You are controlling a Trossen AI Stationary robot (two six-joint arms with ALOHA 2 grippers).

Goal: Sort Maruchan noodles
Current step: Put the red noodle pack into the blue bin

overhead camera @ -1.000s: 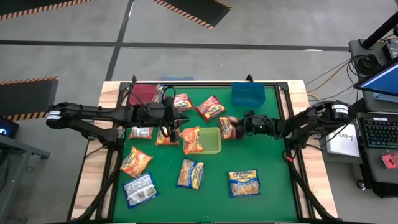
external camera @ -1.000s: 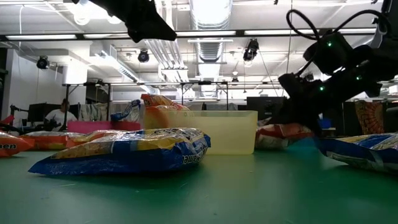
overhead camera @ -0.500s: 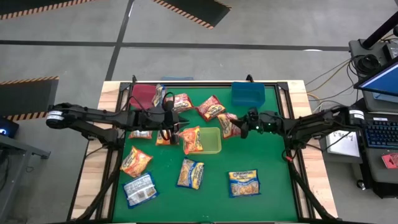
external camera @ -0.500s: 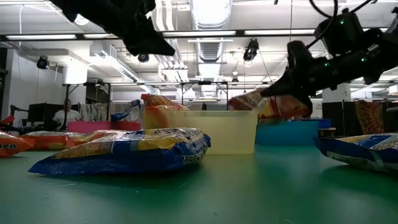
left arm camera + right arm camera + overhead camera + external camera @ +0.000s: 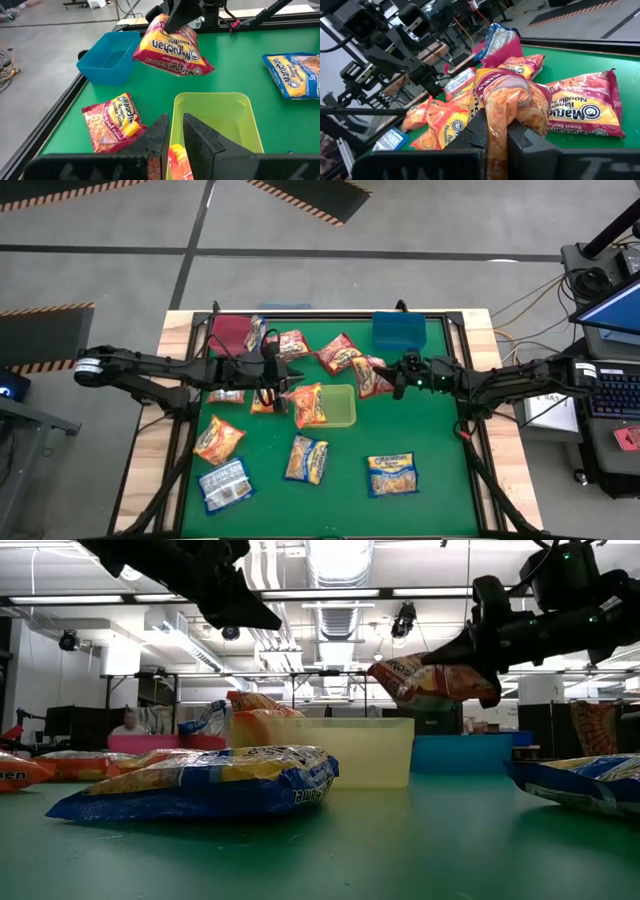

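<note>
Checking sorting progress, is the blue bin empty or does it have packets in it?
Empty as far as visible: the left wrist view shows the blue bin's bare floor, no packets inside.

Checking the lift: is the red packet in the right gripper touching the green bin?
Apart. Low view shows the red packet hanging clear above the green bin's rim.

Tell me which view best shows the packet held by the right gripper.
Left wrist view: the red packet hangs in the air, label readable. Right wrist view shows it crumpled between the right gripper fingers. Low view shows it side-on, lifted above the table. High view shows it small.
</note>
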